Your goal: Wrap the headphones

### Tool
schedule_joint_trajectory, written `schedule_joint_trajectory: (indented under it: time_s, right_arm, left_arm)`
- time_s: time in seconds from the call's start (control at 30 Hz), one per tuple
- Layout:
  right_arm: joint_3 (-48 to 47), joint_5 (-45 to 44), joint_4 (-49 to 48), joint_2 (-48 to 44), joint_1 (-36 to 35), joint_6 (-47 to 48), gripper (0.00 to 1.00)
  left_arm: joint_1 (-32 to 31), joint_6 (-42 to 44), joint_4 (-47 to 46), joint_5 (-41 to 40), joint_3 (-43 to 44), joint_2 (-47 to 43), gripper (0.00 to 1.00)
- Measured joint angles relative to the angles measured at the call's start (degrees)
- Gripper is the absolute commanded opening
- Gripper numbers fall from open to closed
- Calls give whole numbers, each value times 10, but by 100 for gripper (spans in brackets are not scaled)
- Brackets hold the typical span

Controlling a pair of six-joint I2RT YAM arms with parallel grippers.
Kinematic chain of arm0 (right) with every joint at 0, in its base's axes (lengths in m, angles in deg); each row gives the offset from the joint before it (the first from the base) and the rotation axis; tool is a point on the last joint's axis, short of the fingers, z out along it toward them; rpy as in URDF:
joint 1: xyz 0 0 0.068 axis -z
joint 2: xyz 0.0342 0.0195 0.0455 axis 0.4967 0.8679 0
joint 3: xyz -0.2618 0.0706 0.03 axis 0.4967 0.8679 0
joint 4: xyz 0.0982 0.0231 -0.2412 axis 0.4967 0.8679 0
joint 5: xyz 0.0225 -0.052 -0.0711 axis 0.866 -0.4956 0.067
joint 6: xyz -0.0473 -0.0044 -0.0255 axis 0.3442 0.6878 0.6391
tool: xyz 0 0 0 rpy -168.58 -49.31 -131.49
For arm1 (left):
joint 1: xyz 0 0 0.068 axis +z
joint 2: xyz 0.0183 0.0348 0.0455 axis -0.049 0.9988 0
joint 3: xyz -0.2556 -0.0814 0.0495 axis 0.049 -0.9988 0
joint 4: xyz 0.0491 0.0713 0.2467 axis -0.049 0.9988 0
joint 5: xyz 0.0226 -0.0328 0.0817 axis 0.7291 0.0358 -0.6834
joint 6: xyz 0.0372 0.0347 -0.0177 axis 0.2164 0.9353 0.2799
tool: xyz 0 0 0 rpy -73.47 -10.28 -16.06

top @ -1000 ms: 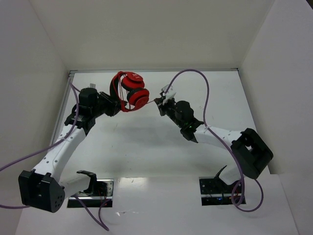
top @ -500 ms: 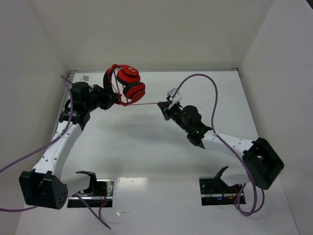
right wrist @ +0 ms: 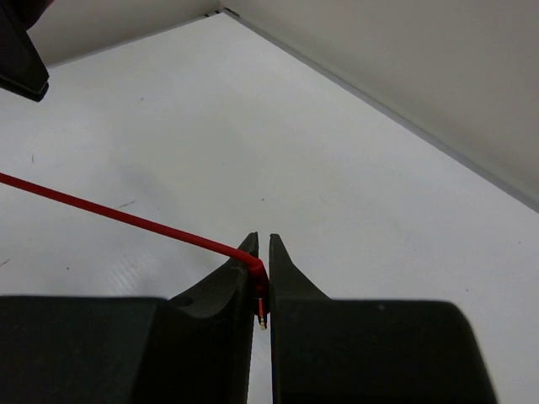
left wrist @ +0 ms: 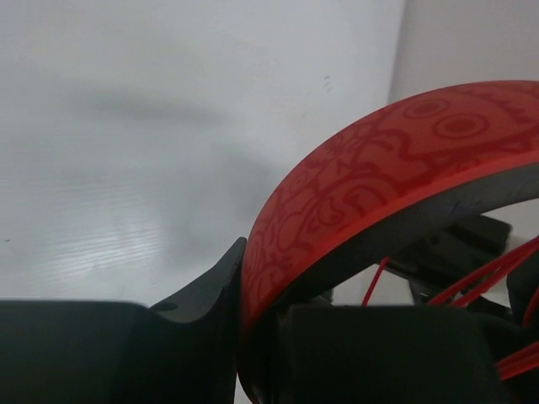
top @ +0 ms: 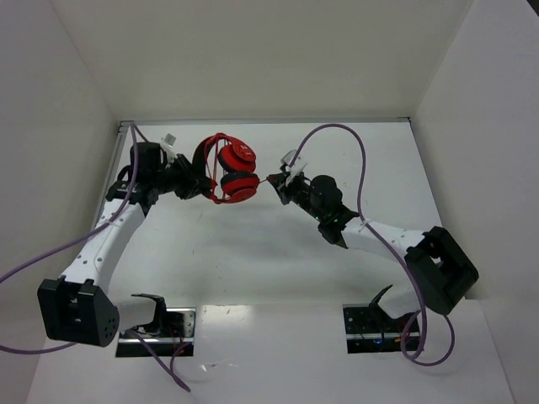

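The red headphones [top: 232, 172] hang above the table at the back left, ear cups folded together, with cord turns around them. My left gripper [top: 197, 182] is shut on the red, black-lined headband [left wrist: 354, 194]. A short stretch of thin red cord [top: 266, 179] runs from the cups to my right gripper [top: 275, 183], just to their right. In the right wrist view the cord [right wrist: 126, 219] comes in from the left and its plug end is pinched between the shut fingers of the right gripper [right wrist: 262, 257].
White walls enclose the table on the left, back and right [top: 455, 101]. Thick purple cables [top: 354, 151] loop off both arms. Two black mounts [top: 375, 320] sit at the near edge.
The left gripper has turned the headphones and shifted them right. The right gripper has moved left towards them, so the free cord between them is much shorter.
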Motion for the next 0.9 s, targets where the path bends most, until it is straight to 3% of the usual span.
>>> schedule_joint_trajectory:
  time_s: [0.5, 0.9]
  right_arm:
    - [-67, 23, 16, 102, 2, 22, 1]
    - [-88, -9, 75, 166, 28, -1, 1]
  left_arm:
    - [-2, 204, 169, -133, 156, 153, 0]
    - [-101, 248, 195, -318, 246, 322, 0]
